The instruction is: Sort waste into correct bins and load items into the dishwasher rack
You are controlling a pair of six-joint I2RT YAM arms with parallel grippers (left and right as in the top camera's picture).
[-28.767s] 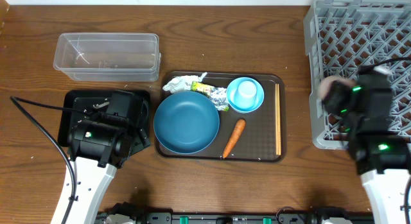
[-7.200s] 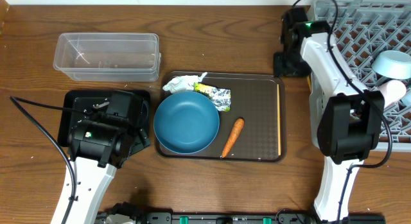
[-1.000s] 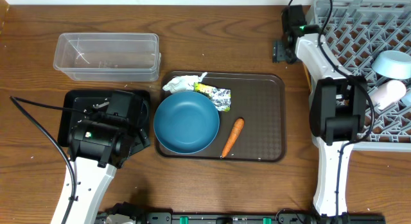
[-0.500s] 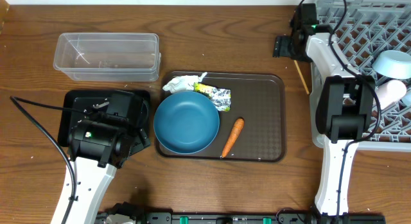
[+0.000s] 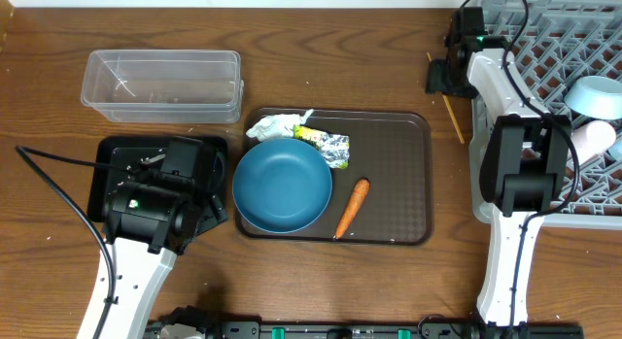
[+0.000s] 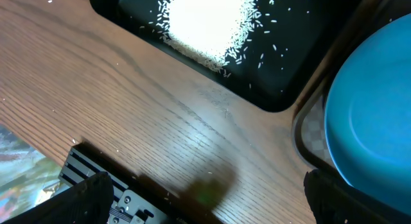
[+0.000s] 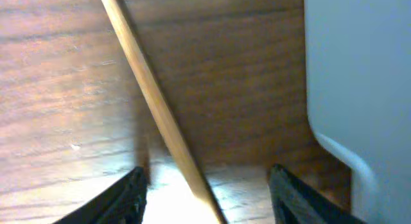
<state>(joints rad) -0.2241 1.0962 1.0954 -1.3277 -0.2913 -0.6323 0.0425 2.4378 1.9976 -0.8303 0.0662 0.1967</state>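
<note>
One chopstick (image 7: 157,115) lies on the desk (image 7: 64,89) between the right hand's (image 7: 209,185) spread fingers, untouched, right beside the rack (image 7: 359,70). Left hand's (image 6: 212,195) wide open, empty, near the rice (image 6: 205,22).

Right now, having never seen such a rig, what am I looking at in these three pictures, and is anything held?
These are two robot arms at a wooden table, each ending in a two-finger gripper. The wide picture looks down from above; the two close-ups come from cameras on the wrists. On the table: a clear tub, a black tray of white rice, a brown serving tray with a dark-blue bowl, carrot, crumpled paper and foil wrapper, and a grey rack holding a light-blue bowl and a cup. The left gripper hangs open beside the black tray, holding nothing. The right gripper straddles a chopstick lying on the table by the rack, fingers either side, not clamped.
</note>
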